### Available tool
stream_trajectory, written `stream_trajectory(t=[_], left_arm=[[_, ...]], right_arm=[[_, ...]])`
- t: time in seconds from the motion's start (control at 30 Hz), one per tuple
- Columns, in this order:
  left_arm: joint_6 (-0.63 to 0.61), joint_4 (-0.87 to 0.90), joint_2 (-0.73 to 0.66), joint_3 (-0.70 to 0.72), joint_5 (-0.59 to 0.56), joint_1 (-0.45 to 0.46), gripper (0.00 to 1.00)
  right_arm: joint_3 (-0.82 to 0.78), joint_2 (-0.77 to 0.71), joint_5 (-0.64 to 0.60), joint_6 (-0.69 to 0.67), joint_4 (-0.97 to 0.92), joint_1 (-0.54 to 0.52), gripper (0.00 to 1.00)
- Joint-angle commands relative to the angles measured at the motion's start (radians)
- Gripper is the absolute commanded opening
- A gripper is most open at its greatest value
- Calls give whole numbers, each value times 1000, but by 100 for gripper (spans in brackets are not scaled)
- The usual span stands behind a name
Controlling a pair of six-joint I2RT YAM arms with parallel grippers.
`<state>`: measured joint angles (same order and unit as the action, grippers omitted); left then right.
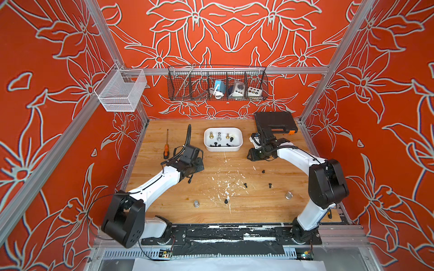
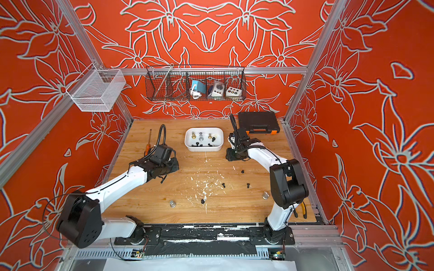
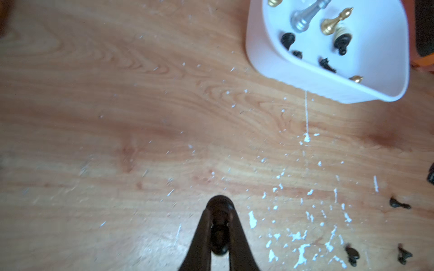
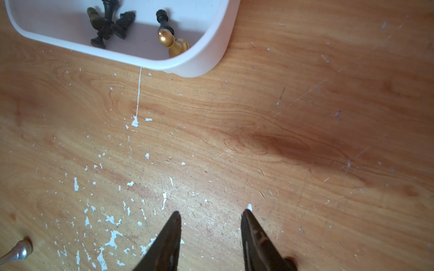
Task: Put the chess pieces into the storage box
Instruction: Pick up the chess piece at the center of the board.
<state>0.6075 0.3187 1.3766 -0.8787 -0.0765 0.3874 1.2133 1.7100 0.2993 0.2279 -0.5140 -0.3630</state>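
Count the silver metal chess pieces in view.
3. One silver piece is in the white plastic tub; on the wooden table, one sits near the left arm, one near the right arm. Others may be hidden.

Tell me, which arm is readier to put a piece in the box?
Left: the left gripper grips a black piece near the storage box; the right gripper is open, empty.

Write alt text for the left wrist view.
The left gripper is shut on a small black chess piece over a paint-flecked wooden table. Beyond it sits the white storage box holding gold, silver and black pieces, and several loose black pieces lie on the wood nearby.
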Motion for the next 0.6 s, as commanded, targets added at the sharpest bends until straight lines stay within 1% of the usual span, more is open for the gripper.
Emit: stream_trajectory(t=[0.0,0.3,0.4,0.57], left_arm=[[-30,-102,69,-73,43,3,12],[-100,-127,365,-407,112,5,12],[-130,-110,448,-504,113,3,12],[-159,-102,548,-614,122,1,12]], right_arm=[[-36,-47,-15,21,3,11,44],[-109,-96,-38,51,3,13,44],[-121,-109,-47,60,4,13,44],[-136,-129,-52,70,4,13,44]])
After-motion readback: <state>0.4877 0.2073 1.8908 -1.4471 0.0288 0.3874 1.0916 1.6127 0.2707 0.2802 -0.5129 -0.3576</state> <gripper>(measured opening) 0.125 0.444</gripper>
